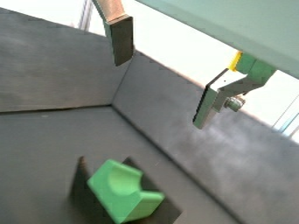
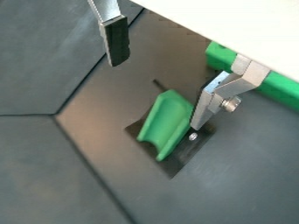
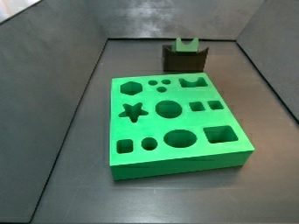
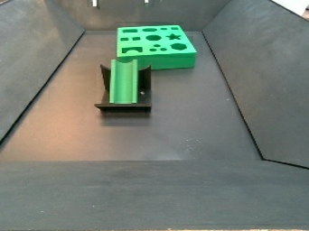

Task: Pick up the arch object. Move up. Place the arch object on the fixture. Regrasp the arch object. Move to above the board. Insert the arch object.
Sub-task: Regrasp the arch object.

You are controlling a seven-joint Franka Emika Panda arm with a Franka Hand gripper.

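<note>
Regrasp step: claw (image 2: pixel 158 79) spread, empty, above arch object (image 2: pixel 162 125) resting on fixture (image 4: pixel 122 106). Next: descend, clamp.

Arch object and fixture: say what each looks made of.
Arch object: seemingly plastic, uniform light green, smooth with a soft sheen. Fixture: dark, matte, flat-edged bracket; metal or plastic, can't tell. The claw hangs open above them, fingers silver plates, likely metal.

The arch object (image 4: pixel 121 79) rests on the fixture (image 4: pixel 125 106), which stands near one end of the board (image 4: pixel 154 46). The gripper (image 2: pixel 158 74) hangs above them, its jaws apart and empty.
</note>
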